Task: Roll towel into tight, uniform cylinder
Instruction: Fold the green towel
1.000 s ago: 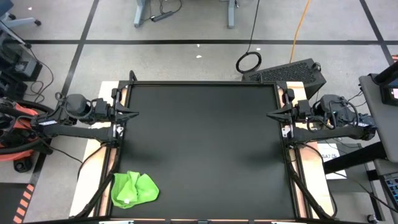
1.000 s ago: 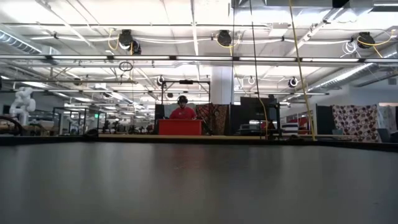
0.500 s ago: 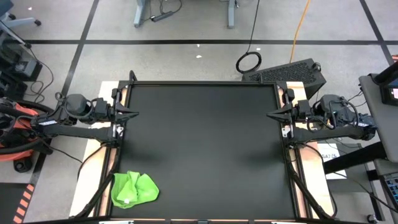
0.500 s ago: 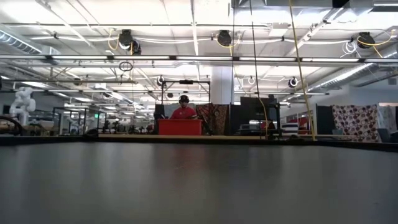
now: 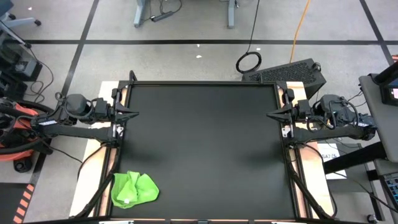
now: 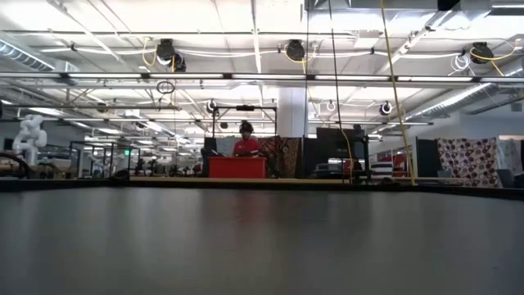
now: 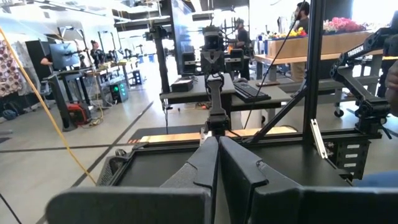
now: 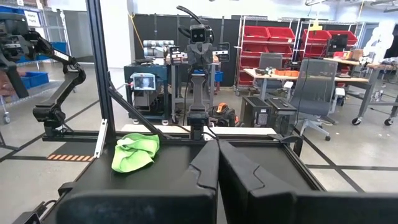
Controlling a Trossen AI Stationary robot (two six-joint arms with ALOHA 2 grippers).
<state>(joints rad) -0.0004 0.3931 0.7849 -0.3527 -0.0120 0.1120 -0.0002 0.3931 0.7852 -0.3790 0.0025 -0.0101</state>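
The lime-green towel (image 5: 134, 189) lies crumpled in a heap on the black table mat (image 5: 202, 149) at the near left corner; it also shows in the right wrist view (image 8: 135, 152). My left gripper (image 5: 135, 114) rests shut at the mat's left edge, far from the towel, and its shut fingers show in the left wrist view (image 7: 218, 144). My right gripper (image 5: 269, 115) rests shut at the mat's right edge, its fingers together in the right wrist view (image 8: 217, 148). Neither touches the towel.
A dark keyboard-like object (image 5: 289, 71) and a cable loop (image 5: 249, 61) lie on the floor beyond the far right corner. The table frame's rails (image 5: 292, 168) run along the mat's sides. A person in red (image 6: 245, 146) shows far off in the room.
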